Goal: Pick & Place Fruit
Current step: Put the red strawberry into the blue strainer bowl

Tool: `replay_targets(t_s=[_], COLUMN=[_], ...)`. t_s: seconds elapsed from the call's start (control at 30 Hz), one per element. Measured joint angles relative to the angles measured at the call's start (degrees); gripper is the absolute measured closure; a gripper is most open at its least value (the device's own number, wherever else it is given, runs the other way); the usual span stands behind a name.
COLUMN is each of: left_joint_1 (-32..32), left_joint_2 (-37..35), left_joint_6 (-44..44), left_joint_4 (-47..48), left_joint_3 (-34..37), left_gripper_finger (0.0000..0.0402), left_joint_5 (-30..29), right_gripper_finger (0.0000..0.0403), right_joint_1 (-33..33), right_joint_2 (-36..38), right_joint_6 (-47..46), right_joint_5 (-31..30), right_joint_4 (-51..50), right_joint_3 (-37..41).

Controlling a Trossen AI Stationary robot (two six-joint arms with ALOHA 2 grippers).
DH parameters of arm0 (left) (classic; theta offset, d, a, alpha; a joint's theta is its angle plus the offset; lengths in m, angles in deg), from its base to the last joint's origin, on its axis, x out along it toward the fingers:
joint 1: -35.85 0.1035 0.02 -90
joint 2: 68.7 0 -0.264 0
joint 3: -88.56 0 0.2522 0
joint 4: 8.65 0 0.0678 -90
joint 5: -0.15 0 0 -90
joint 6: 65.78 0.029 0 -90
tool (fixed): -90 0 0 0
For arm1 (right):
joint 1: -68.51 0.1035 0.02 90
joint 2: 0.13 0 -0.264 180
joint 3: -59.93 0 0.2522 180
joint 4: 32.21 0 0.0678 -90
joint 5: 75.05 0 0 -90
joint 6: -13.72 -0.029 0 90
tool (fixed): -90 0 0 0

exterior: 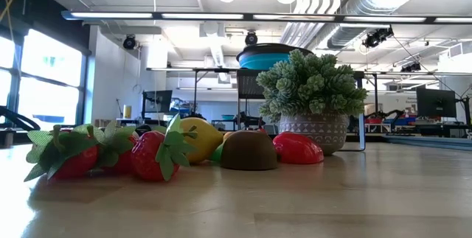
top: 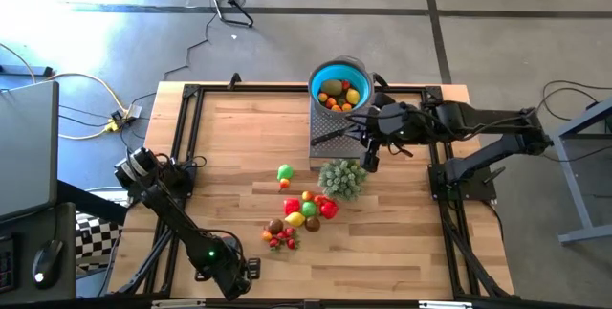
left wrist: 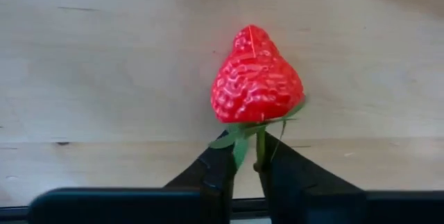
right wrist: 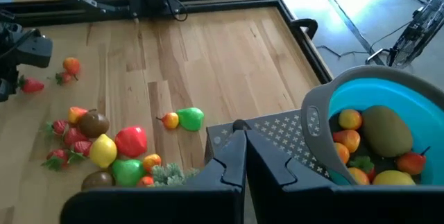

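Where its leafy stem meets the left hand, strawberry clamped — fruit just beyond fingertips.

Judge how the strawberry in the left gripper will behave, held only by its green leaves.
The strawberry is pinched by its leafy stem in the left gripper, so it may swing or droop. It looks like light moulded plastic, probably not fragile. The thin leaves could slip free.

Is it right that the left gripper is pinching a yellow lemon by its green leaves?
Not quite. The left gripper is pinching a bumpy red toy strawberry by its green leaves, not a yellow lemon. The left wrist view shows it, held over the wooden table.
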Motion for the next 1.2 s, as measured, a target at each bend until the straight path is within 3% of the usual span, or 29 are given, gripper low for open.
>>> replay_targets(t_s=[0.3, 1.0, 1.2], left_joint_1=[0.0, 0.0, 0.0], left_joint_2=[0.0, -0.2, -2.7], left_joint_6=[0.7, 8.0, 11.8], left_joint_4=[-0.4, -4.4, -4.5], left_joint_3=[0.0, 0.0, 0.0], left_gripper_finger=[0.0397, 0.04, 0.0401], left_joint_5=[-0.1, -3.6, -7.6], right_gripper_finger=[0.0401, 0.0401, 0.0401], right_joint_1=[0.0, 0.0, 0.0], right_joint_2=[0.5, 2.3, 3.0], right_joint_6=[0.0, 0.0, 0.0], right_joint_5=[-0.2, 0.0, 0.0], right_joint_4=[0.0, 0.0, 0.2], right_joint_3=[0.0, 0.0, 0.0])
